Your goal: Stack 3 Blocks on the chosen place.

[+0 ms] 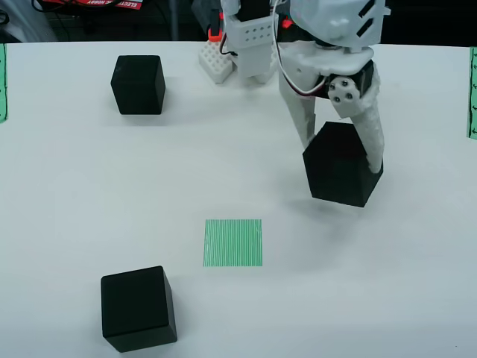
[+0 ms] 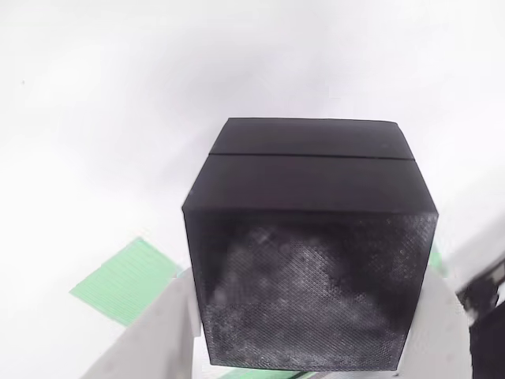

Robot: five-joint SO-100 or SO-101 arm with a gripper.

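Black cube (image 1: 341, 173) clamped between the jaws of the white gripper (image 1: 344, 153), jaws closed onto its two sides, cube tilted and seemingly lifted off the white table (image 1: 74, 186). Wrist view: same cube (image 2: 308, 253) between the white fingers (image 2: 158, 332), green striped square (image 2: 122, 280) lower left of the jaws. Overhead view: green square (image 1: 233, 242) below-left of the jaws, bare. Second cube (image 1: 139, 84) far upper left of the jaws, third cube (image 1: 139, 308) far lower left, both resting on the table, well apart.

Bright, even light from overhead washes the white table (image 1: 74, 186) pale. Shadows are faint and soft. The close view is slightly hazy.
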